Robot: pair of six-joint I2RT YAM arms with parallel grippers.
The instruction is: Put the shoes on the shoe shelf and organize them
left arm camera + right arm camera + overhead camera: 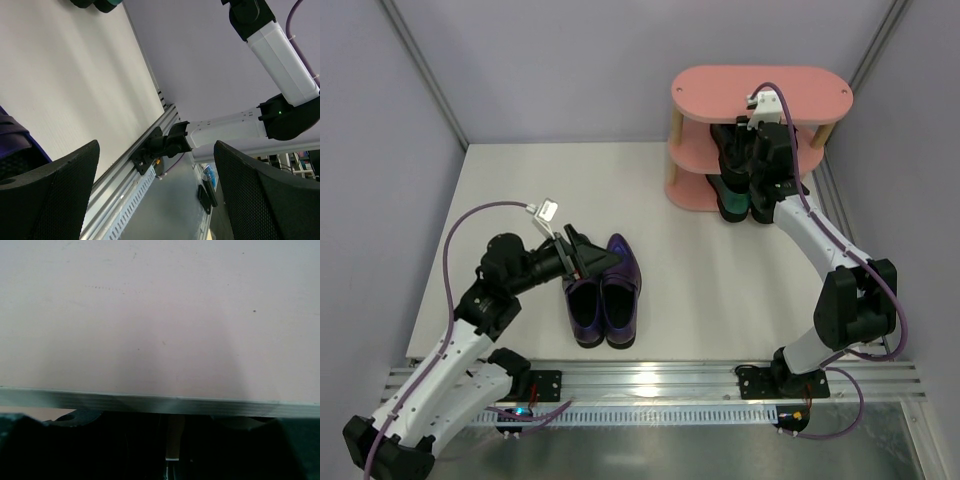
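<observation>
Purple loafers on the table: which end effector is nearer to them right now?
Left. The left end effector hovers open by the left shoe of the purple loafers. The right end effector is across the table at the pink shoe shelf.

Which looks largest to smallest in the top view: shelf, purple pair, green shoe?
1. shelf
2. purple pair
3. green shoe, smallest as seen, though the shelf hides part of it

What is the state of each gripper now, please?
Left gripper: open, holding nothing, next to the purple shoes.
Right gripper: reaching into the shoe shelf, about half open.
</observation>
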